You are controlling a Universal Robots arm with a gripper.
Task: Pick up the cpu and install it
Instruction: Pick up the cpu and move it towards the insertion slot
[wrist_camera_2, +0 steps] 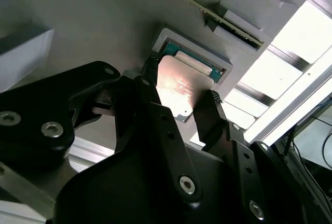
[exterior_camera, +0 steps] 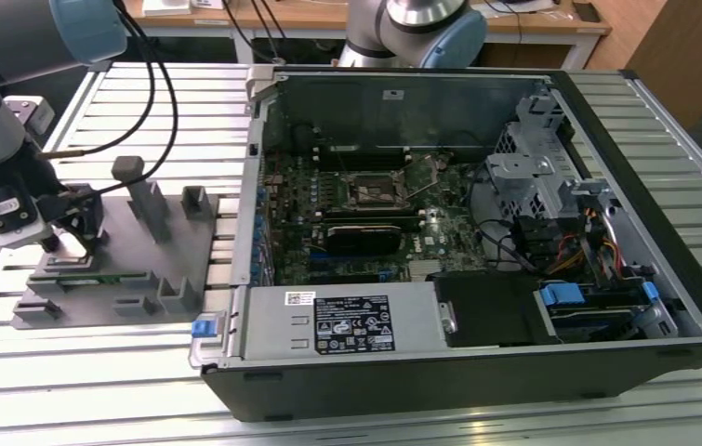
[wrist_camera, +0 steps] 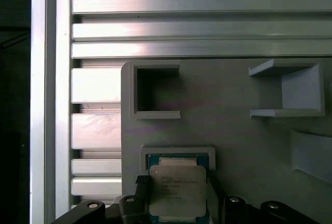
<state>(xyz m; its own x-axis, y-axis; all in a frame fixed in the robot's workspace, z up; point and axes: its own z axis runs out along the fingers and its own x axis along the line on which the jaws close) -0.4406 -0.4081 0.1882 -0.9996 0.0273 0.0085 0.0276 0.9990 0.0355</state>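
The cpu point(wrist_camera_2: 179, 86), a small square chip with a pale metal top, sits between my two black fingers in both wrist views, at its recessed pocket in the grey plastic fixture point(wrist_camera: 233, 130). The chip point(wrist_camera: 178, 189) looks level inside the pocket's grey frame. My gripper point(wrist_camera_2: 182, 81) is shut on it, one fingertip point(wrist_camera_2: 151, 64) against each opposite edge. In the exterior view my gripper point(exterior_camera: 59, 243) hangs low over the fixture point(exterior_camera: 139, 269) at the exterior view's left.
An open computer case point(exterior_camera: 648, 186) lies to the exterior view's right, its motherboard socket point(exterior_camera: 369, 190) near the middle. A long green memory stick point(exterior_camera: 90, 276) rests in the fixture beside upright grey holders point(exterior_camera: 152, 209). Cables point(exterior_camera: 165, 102) trail from the arm. The table is slatted aluminium point(exterior_camera: 90, 372).
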